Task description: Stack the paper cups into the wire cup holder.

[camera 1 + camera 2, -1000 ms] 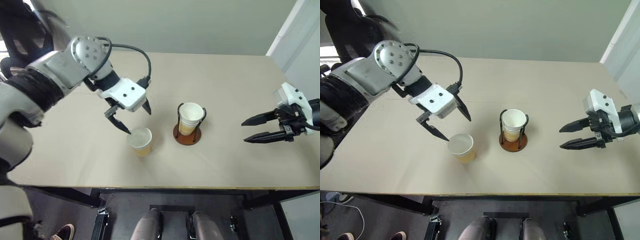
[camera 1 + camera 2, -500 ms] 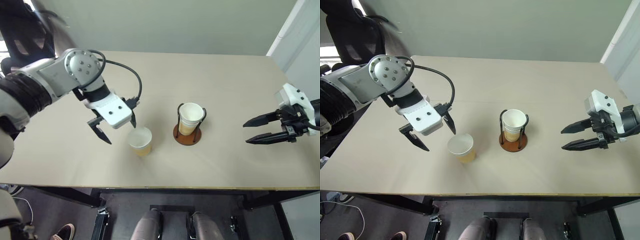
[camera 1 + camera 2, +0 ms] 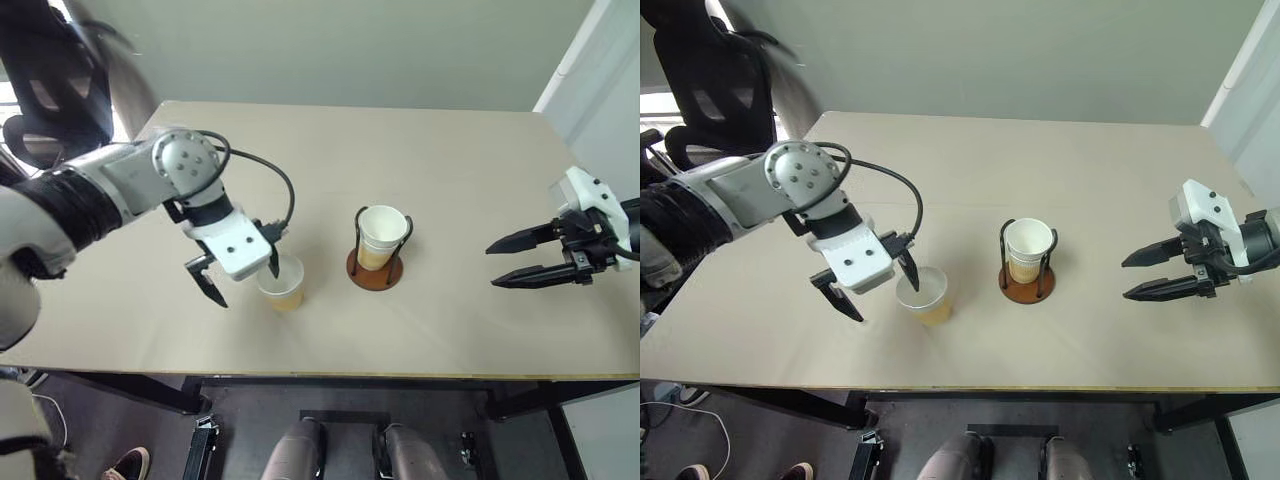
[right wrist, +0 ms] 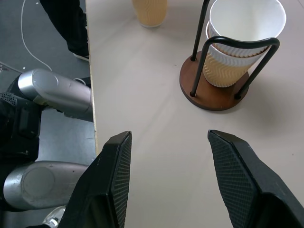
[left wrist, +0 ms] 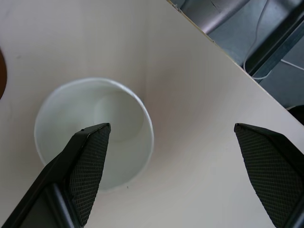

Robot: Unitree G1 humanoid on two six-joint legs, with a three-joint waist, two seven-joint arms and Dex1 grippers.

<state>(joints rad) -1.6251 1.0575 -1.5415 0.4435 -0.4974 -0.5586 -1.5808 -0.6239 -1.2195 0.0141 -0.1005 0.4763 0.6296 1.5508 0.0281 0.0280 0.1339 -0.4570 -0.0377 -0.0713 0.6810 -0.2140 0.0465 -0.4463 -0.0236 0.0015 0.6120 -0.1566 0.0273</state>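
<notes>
On the beige table [image 3: 450,190] a single paper cup [image 3: 281,282] stands upright and alone, near the front edge and a little left of the middle. The left tool [image 3: 240,282] hangs right over it, pointing steeply down, with its two black fingers spread wide. One finger [image 5: 90,161] reaches over the cup's white rim and lies across its open mouth, while the other finger [image 5: 266,164] stands well out over bare table on the far side from the holder — so the near wall of the cup sits between the two fingers. Nothing is squeezed: the gap is much wider than the cup wall, and whether the inner finger touches the rim cannot be told.

Just to the right of that cup, apart from it, stands the wire cup holder [image 3: 375,270], a reddish-brown disc with thin black wire loops rising from it. Nested cups [image 4: 242,45] sit inside it upright; the wrist view shows one white rim above another ribbed tan wall, so at least two are stacked there. The top rim stands above the wire loops.

The right tool [image 3: 522,260] hovers well off to the right of the holder, above the table near its right edge, aimed toward the holder. Its fingers [image 4: 111,185] are parted with nothing between them — only bare table shows in the gap.
</notes>
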